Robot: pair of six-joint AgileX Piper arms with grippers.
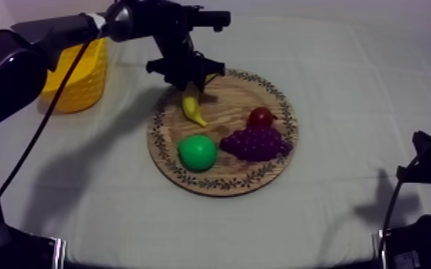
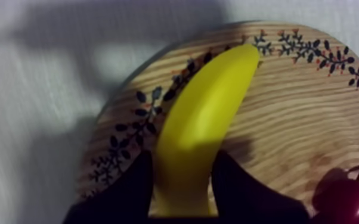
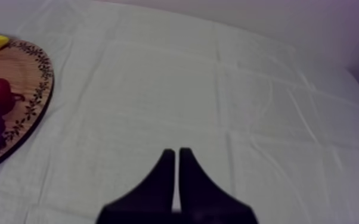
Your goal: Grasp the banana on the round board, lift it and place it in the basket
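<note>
The task stood at its grasping step, with nothing delivered yet. The curved yellow toy banana [image 1: 193,109] was at the round wooden board with the patterned leaf rim [image 1: 190,179], in its far-left part close to the rim. The left gripper [image 1: 190,87], on the arm entering from the upper left, was at the banana's middle. In the left wrist view its two black fingers [image 2: 128,193] stood on either side of it but were not yet closed on the fruit. Whether the banana had left the wood at all could not be told. Its free tip lay over the rim pattern. The ribbed yellow basket [image 1: 79,75] stood on the grey-white cloth of the bench [image 1: 347,86], to the left of the board and a little apart from it, partly behind the arm. By my judgement the lift, the short carry leftward and the release over the basket were all left to do. The round green pear [image 1: 197,152], the purple bunch of grapes [image 1: 255,143] and the small red fruit [image 1: 261,116] sat on the board's near and right parts, apart from the banana and clear of that path. The right gripper [image 3: 177,152] hung over bare cloth beside the board, its fingers together on nothing.
</note>
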